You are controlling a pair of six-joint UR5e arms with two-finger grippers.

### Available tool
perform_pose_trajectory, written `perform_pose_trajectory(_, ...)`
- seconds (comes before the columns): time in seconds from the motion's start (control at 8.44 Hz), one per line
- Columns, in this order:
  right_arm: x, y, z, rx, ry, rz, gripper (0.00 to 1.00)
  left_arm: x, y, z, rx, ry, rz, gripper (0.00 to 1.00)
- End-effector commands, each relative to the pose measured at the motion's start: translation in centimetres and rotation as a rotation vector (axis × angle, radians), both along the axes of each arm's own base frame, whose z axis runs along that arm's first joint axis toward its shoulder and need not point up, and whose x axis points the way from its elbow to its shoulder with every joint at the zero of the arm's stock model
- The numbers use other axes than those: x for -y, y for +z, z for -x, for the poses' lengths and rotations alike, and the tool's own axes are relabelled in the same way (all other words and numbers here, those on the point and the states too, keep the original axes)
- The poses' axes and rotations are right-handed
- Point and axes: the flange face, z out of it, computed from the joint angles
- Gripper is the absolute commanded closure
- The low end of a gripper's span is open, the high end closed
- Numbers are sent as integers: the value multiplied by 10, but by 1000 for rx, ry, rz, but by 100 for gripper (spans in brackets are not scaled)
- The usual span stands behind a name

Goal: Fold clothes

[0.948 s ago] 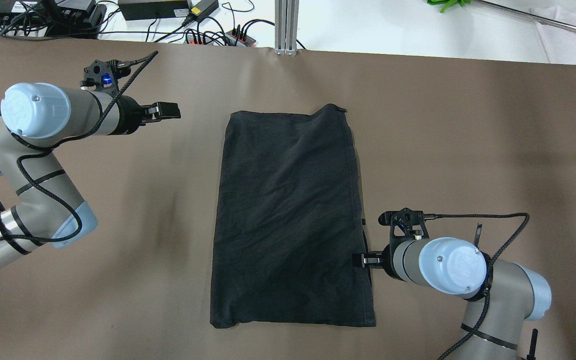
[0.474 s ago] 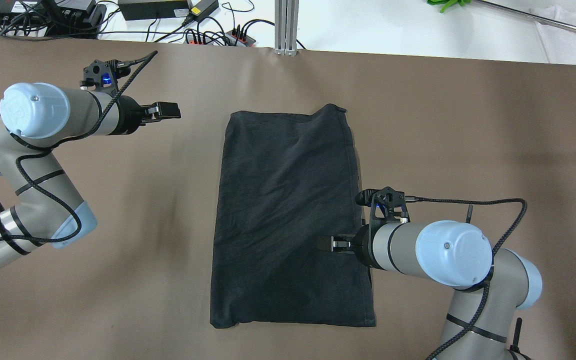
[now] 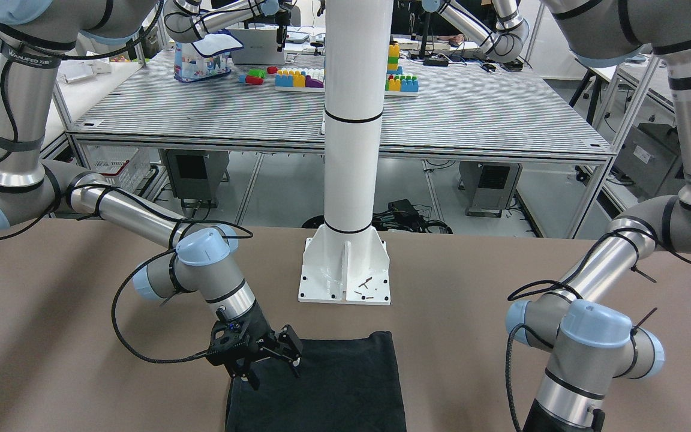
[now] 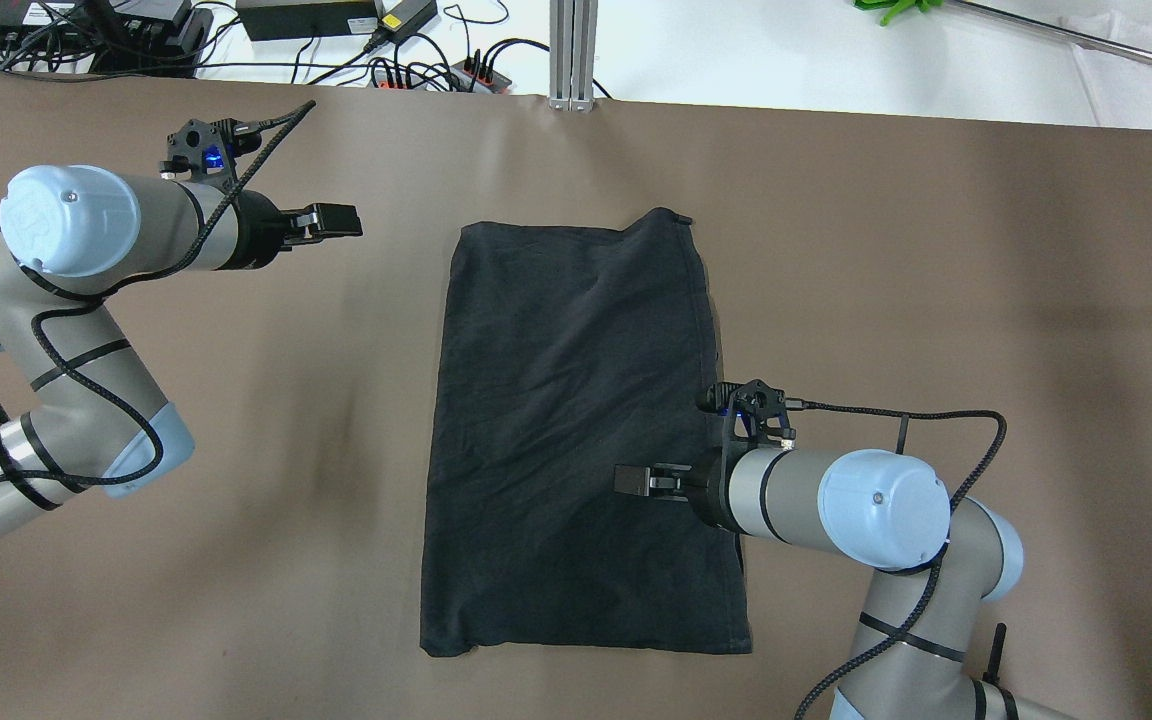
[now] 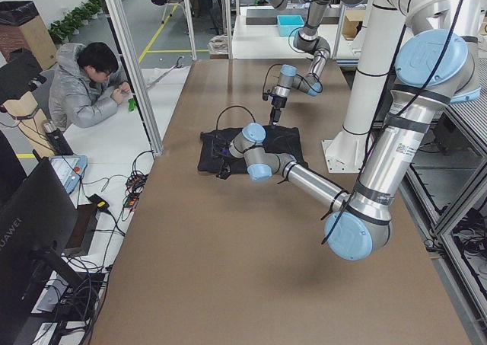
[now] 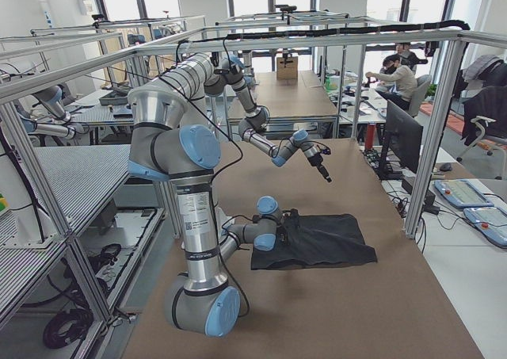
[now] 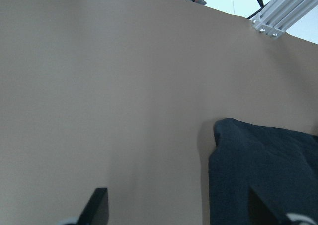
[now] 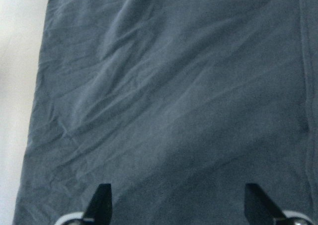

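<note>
The clothes are one black garment (image 4: 576, 430) lying flat as a long rectangle in the middle of the brown table, also seen at the bottom of the front view (image 3: 333, 384). My right gripper (image 4: 633, 481) hovers over its right half with its fingers pointing left. It is open; the right wrist view shows both fingertips (image 8: 103, 200) wide apart with only wrinkled black fabric (image 8: 174, 96) below. My left gripper (image 4: 341, 220) is open above bare table, left of the garment's far left corner (image 7: 263, 170).
A white pole's base plate (image 3: 345, 270) stands just behind the garment's near end. Cables and power strips (image 4: 416, 60) and an aluminium post (image 4: 573, 50) line the far table edge. A person (image 5: 91, 86) sits beyond that edge.
My right gripper has moved left from the garment's right edge to above its right half, and a little farther from the robot. The left arm and the garment have stayed still.
</note>
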Motion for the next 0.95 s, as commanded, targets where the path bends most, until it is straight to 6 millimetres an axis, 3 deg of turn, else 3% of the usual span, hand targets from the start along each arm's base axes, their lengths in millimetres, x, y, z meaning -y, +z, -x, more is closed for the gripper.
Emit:
perform_pose_trajectory(0.0, 11, 45, 21, -26, -1, 16, 5, 1, 0, 0, 0, -1, 0, 0)
perform_pose_trajectory(0.24, 8, 69, 14, -48, -7, 35, 6, 1, 0, -1, 1, -1, 1, 0)
perform_pose_trajectory(0.47, 6, 79, 11, -61, -8, 44, 6, 1, 0, -1, 1, -1, 1, 0)
perform_pose_trajectory(0.71, 2, 77, 10, -55, -11, 43, 6, 0, 2, 0, 3, -1, 3, 0)
perform_pose_trajectory(0.83, -1, 62, 5, -31, -20, 34, 6, 0, 2, 0, 3, -1, 3, 0)
